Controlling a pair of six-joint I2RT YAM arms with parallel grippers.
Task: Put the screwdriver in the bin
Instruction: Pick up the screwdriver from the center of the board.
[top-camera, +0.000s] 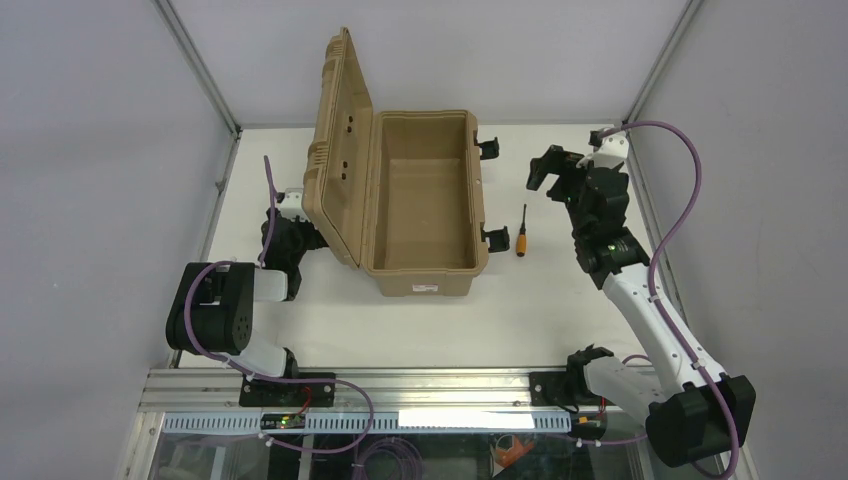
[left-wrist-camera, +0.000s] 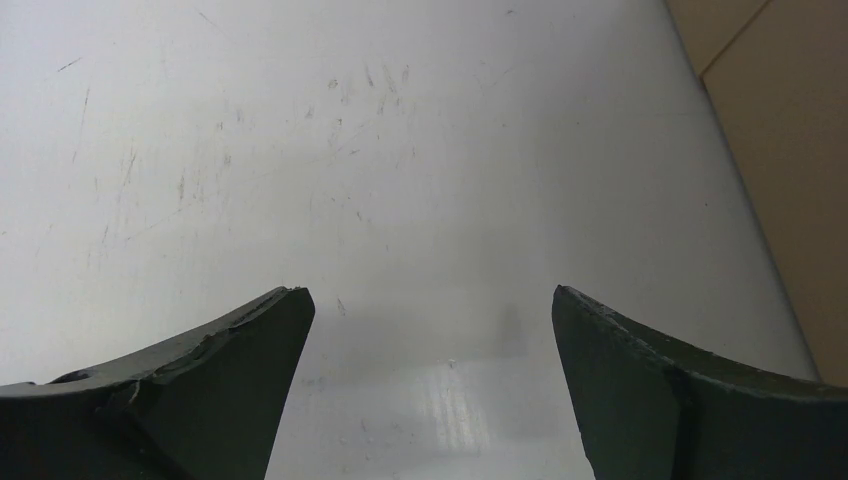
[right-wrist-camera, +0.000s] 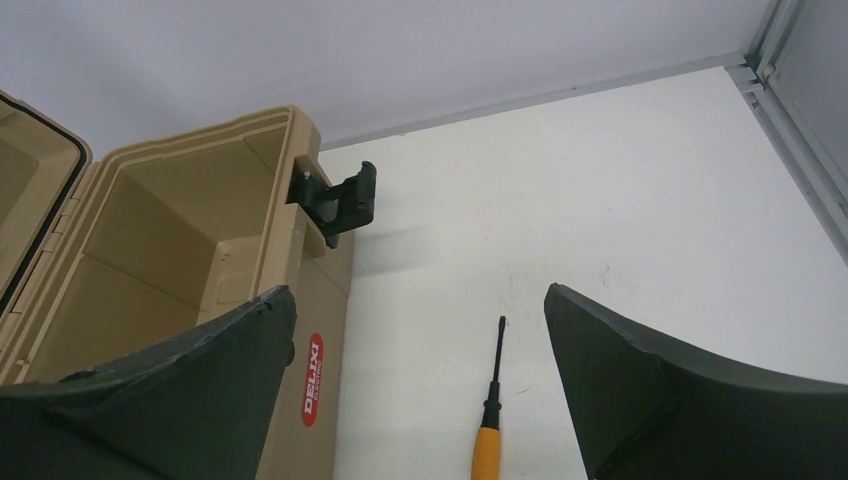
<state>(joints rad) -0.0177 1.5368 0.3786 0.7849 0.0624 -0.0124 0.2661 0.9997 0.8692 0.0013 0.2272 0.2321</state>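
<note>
Right gripper (right-wrist-camera: 420, 300) jaws wide apart, empty, near screwdriver (right-wrist-camera: 489, 415). Screwdriver flat on table (top-camera: 560, 310), just right of bin (top-camera: 425, 272), outside it. Lid (top-camera: 340, 150) up. Left gripper (left-wrist-camera: 430, 300) spread, empty. Grasp, carry, drop all remain.

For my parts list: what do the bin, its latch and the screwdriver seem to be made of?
The bin: tan, matte, probably moulded hard plastic; the ribbed lid and rounded edges suggest it. Its latch: black, matte, likely plastic. The screwdriver: orange handle, plastic or rubber, I cannot tell which; thin black shaft, presumably coated metal.
</note>
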